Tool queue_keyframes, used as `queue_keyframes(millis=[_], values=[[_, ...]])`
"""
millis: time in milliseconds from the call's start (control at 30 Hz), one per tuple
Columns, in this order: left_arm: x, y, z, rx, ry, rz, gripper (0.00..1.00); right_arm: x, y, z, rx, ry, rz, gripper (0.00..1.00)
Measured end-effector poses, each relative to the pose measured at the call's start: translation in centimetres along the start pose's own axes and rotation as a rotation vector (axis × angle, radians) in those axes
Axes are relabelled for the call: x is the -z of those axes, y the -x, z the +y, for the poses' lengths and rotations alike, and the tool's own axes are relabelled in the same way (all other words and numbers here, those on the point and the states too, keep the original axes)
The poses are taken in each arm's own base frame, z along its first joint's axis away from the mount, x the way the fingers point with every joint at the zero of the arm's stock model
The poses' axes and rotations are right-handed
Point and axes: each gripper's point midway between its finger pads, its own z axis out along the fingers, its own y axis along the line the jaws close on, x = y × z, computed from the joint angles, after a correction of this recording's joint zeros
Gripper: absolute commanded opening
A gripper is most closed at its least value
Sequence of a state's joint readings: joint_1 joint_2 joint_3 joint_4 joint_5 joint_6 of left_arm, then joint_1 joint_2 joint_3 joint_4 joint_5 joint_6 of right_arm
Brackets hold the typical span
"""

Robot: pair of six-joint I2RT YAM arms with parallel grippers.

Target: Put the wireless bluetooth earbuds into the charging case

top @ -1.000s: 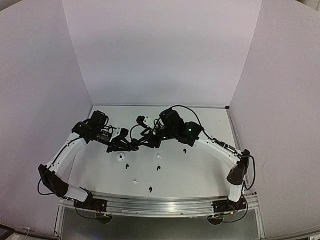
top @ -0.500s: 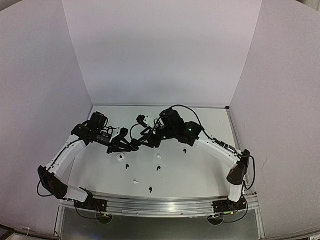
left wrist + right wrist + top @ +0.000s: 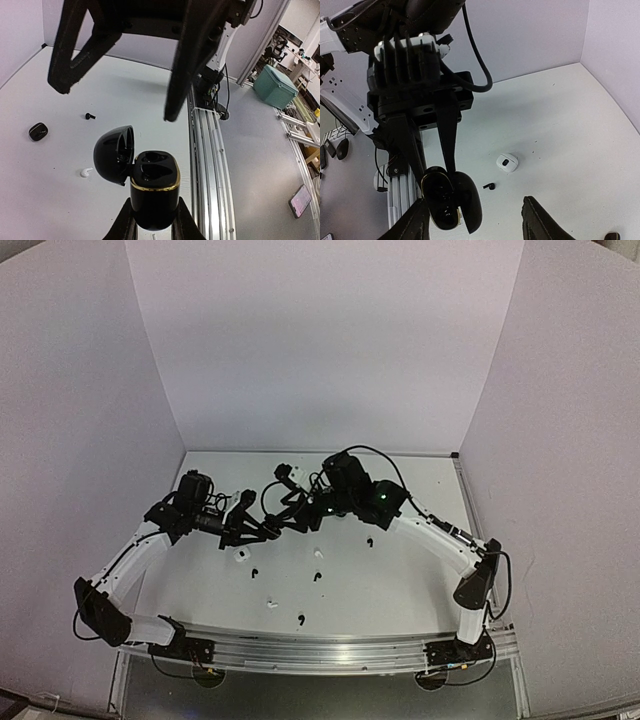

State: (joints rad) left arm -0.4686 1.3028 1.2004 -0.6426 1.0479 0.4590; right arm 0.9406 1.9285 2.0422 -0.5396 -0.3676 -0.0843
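Note:
The black charging case [image 3: 155, 192] with a gold rim stands upright, and my left gripper [image 3: 154, 221] is shut on its lower body. Its lid [image 3: 114, 154] hangs open to the side, and the two wells look dark, so I cannot tell what is in them. My right gripper [image 3: 478, 226] hovers open just above the case [image 3: 439, 206], with its fingers [image 3: 182, 65] spread wide. A black earbud [image 3: 489, 186] and a white earbud [image 3: 86, 172] lie on the table below. In the top view the two grippers [image 3: 258, 530] [image 3: 292, 522] meet at mid-table.
A shut white case [image 3: 507, 162] sits on the table near the black earbud, and a small black case [image 3: 38, 131] lies further off. Several loose earbuds [image 3: 301, 619] dot the table [image 3: 400, 585] toward the near aluminium rail [image 3: 207, 165].
The right gripper's jaws have spread wider over the case. The left arm has shifted slightly, still holding the case.

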Motion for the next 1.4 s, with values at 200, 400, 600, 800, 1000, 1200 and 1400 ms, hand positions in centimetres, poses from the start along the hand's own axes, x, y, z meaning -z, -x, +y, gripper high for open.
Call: queue_keyframes(millis=[200, 400, 600, 800, 1000, 1200, 1400], values=[[-0.2, 0.1, 0.5, 0.057, 0.015, -0.035, 0.00, 0.2, 0.1, -0.3, -0.036, -0.004, -0.002, 0.83], [-0.5, -0.8, 1.0, 0.116, 0.046, -0.099, 0.00, 2.9, 0.1, -5.0, -0.237, -0.164, -0.034, 0.81], [-0.7, -0.9, 1.7, 0.144, 0.082, -0.184, 0.00, 9.8, -6.1, -14.7, -0.592, -0.584, -0.031, 0.71], [-0.7, -1.2, 2.4, 0.149, 0.112, -0.249, 0.00, 12.2, -15.6, -19.1, -0.771, -0.904, 0.190, 0.70], [-0.6, -1.1, 2.5, 0.130, 0.126, -0.292, 0.00, 9.6, -24.3, -20.7, -0.818, -0.984, 0.491, 0.57], [-0.6, -1.4, 2.5, 0.120, 0.129, -0.304, 0.00, 8.4, -30.6, -21.6, -0.857, -0.992, 0.699, 0.49], [-0.5, -1.0, 2.6, 0.102, 0.135, -0.316, 0.00, 8.5, -33.6, -22.5, -0.907, -0.949, 0.784, 0.48]])
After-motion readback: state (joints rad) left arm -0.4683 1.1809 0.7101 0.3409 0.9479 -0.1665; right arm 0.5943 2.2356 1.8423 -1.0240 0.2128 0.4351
